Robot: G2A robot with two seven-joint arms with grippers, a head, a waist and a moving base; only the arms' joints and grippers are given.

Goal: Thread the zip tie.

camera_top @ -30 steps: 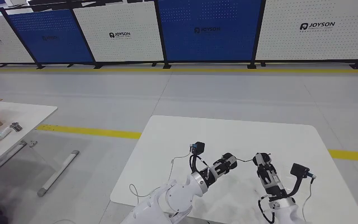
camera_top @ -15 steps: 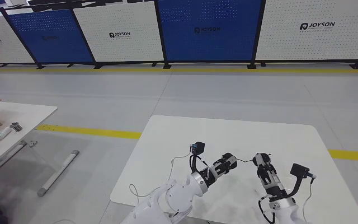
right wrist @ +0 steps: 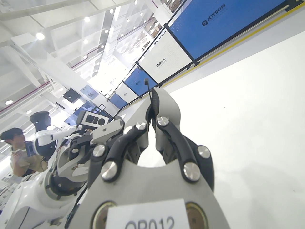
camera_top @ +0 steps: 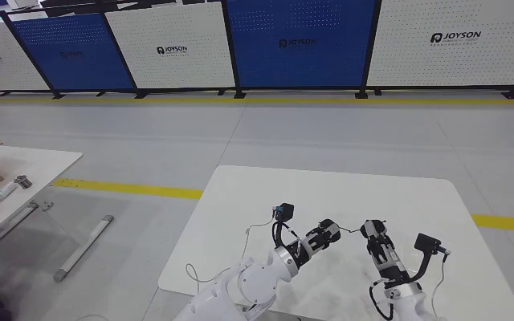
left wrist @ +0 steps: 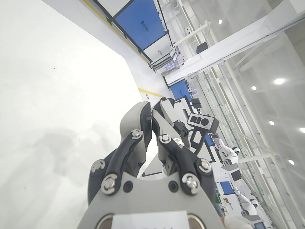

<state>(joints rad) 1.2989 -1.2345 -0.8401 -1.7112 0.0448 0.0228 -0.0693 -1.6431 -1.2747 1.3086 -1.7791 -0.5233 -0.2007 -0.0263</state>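
A thin black zip tie (camera_top: pixel 350 231) spans the short gap between my two grippers, low over the white table (camera_top: pixel 337 188). My right gripper (right wrist: pixel 152 96) is shut on the zip tie (right wrist: pixel 149 91), and its small square head sticks out past the fingertips. My left gripper (left wrist: pixel 151 114) is shut too, and in the top view the tie's other end meets its tips (camera_top: pixel 334 229). The two grippers angle in toward each other, both pointing toward the table's far side. How the left pads hold the strap is hidden.
The table's far half (camera_top: pixel 321 193) is bare. Its front left edge (camera_top: pixel 173 281) is close to the left arm. Blue and white pegboard panels (camera_top: pixel 301 44) line the far side of the floor. Another table (camera_top: pixel 32 172) stands at the left.
My right gripper has edged slightly left toward the left gripper. The left arm holds still.
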